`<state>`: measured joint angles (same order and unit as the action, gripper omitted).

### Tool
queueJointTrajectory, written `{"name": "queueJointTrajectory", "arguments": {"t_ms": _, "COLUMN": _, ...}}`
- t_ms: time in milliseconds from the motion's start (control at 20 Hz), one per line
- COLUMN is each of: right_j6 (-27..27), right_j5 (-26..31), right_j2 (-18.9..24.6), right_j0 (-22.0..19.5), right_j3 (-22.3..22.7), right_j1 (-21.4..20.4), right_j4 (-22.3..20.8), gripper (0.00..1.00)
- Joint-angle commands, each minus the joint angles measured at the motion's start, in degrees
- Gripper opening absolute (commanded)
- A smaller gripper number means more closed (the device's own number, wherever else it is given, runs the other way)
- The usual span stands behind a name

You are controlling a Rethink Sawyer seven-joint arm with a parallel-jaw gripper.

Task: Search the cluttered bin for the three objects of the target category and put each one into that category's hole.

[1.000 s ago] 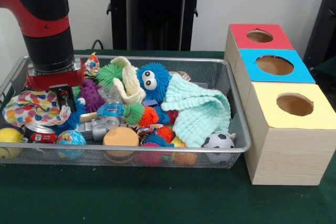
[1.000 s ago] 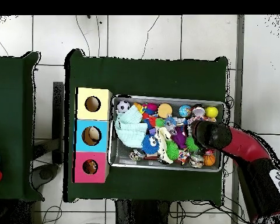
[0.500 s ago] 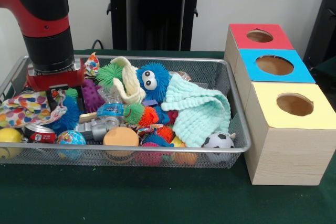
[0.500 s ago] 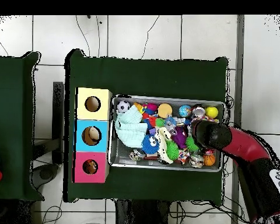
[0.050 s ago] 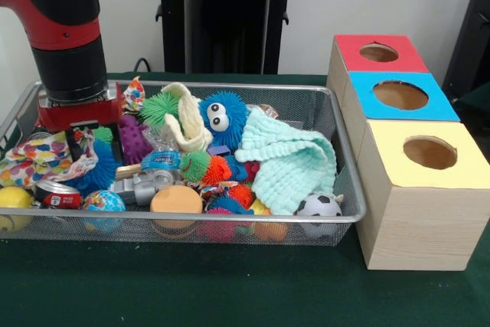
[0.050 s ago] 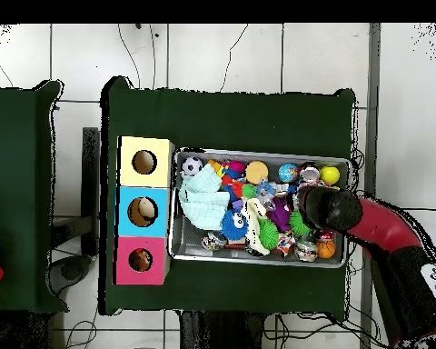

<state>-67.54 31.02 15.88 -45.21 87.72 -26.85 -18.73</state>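
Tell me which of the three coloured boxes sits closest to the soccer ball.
The yellow-topped box. It stands just beside the bin corner where the soccer ball lies; the blue-topped box and the red-topped box sit further back along the bin's side.

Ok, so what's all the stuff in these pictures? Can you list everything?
Mesh bin: 1, silver wire, on the green table, left of the boxes.
Boxes with holes: 3, red top, blue top, yellow top, in a row beside the bin.
Fuzzy monster: 1, blue with big eyes, middle back of the bin.
Washcloth: 1, mint green, right side of the bin.
Soccer ball: 1, black and white, front right corner.
Spiky balls: several, green, purple, orange, middle of the bin.
Globe ball: 1, blue, front left.
Yellow ball: 1, front left corner.
Spotted cloth: 1, many colours, left, by the gripper.
Gripper: 1, black, low in the bin's left end.
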Motion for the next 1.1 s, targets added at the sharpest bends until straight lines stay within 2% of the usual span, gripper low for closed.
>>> {"name": "queueJointTrajectory", "arguments": {"t_ms": 50, "right_j6": -11.8, "right_j5": -0.1, "right_j2": -1.0, "right_j0": 2.3, "right_j3": 4.4, "right_j1": -0.6, "right_j4": 2.5, "gripper": 1.0}}
{"name": "queueJointTrajectory", "arguments": {"t_ms": 450, "right_j6": -9.9, "right_j5": -0.1, "right_j2": -1.0, "right_j0": 1.8, "right_j3": 4.1, "right_j1": 0.4, "right_j4": 3.5, "gripper": 1.0}}
{"name": "queueJointTrajectory", "arguments": {"t_ms": 500, "right_j6": -9.7, "right_j5": -0.5, "right_j2": -1.0, "right_j0": 1.8, "right_j3": 4.3, "right_j1": 0.5, "right_j4": 3.5, "gripper": 0.0}}
{"name": "queueJointTrajectory", "arguments": {"t_ms": 1100, "right_j6": -8.1, "right_j5": -0.4, "right_j2": 0.0, "right_j0": 0.8, "right_j3": 3.7, "right_j1": 1.2, "right_j4": 3.5, "gripper": 0.0}}
